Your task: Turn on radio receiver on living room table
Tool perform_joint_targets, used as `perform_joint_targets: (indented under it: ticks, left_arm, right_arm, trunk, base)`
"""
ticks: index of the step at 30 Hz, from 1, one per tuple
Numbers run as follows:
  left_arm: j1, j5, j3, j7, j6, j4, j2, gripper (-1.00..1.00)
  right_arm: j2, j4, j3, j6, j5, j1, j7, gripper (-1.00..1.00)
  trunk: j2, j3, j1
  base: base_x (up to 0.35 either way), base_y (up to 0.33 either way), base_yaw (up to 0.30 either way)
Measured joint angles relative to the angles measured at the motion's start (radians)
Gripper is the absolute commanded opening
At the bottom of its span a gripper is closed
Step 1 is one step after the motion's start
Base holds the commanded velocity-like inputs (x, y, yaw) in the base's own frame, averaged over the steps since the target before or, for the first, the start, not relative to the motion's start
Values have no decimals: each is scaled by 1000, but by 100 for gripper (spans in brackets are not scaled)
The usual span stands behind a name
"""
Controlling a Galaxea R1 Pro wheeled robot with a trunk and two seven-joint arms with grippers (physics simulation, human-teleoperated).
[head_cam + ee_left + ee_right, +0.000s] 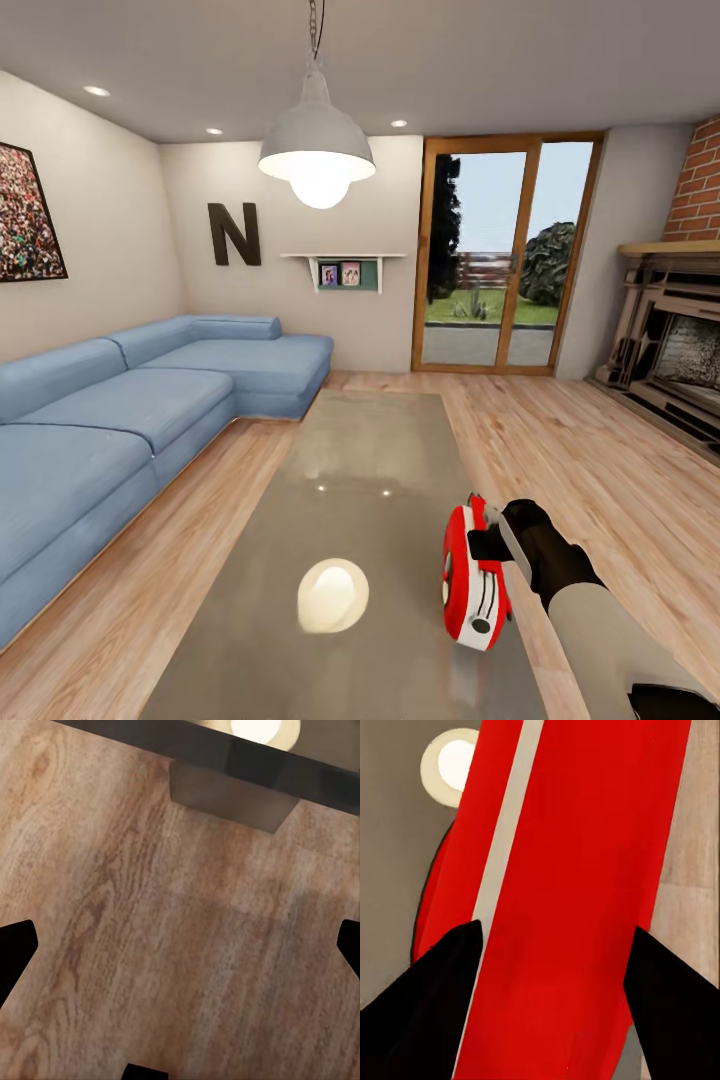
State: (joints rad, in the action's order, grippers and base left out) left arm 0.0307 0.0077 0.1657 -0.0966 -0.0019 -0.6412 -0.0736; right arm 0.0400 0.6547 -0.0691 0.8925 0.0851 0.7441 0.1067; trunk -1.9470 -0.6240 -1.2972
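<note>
Your right claw pinched the radio near the table's right edge; you were at the switching step, needing a press on its control.

A blue L-shaped fabric sofa is sitting along the beige wall, far from the fingers. A white dome pendant lamp is hanging high above them, glowing. A dark letter N, a small white wall shelf and wood-framed glass doors are lining the far wall. A brick fireplace is standing well beyond the fingers.
</note>
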Motion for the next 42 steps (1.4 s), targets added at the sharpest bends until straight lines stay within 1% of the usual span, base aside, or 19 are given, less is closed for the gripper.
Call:
perform_joint_targets:
  ticks: [8, 9, 10, 32, 42]
  left_arm:
    - [0, 0, 0, 0, 0, 0, 0, 100]
    - [0, 0, 0, 0, 0, 0, 0, 100]
    - [0, 0, 0, 0, 0, 0, 0, 100]
    - [0, -5, -2, 5, -1, 1, 6, 100]
    - [0, -13, -2, 3, -1, 2, 7, 100]
  right_arm:
    - [0, -4, 0, -1, 11, 0, -1, -100]
    - [0, -4, 0, 0, -7, 0, 0, -100]
    - [0, -4, 0, 0, -7, 0, 0, -100]
    - [0, -4, 0, 0, -6, 0, 0, -100]
    - [0, -4, 0, 0, -5, 0, 0, -100]
  trunk:
    - [0, 0, 0]
    - [0, 0, 0]
    - [0, 0, 0]
    - [0, 0, 0]
    - [70, 31, 38]
  base:
    - [0, 0, 0]
    - [0, 0, 0]
    - [0, 0, 0]
    - [0, 0, 0]
    - [0, 0, 0]
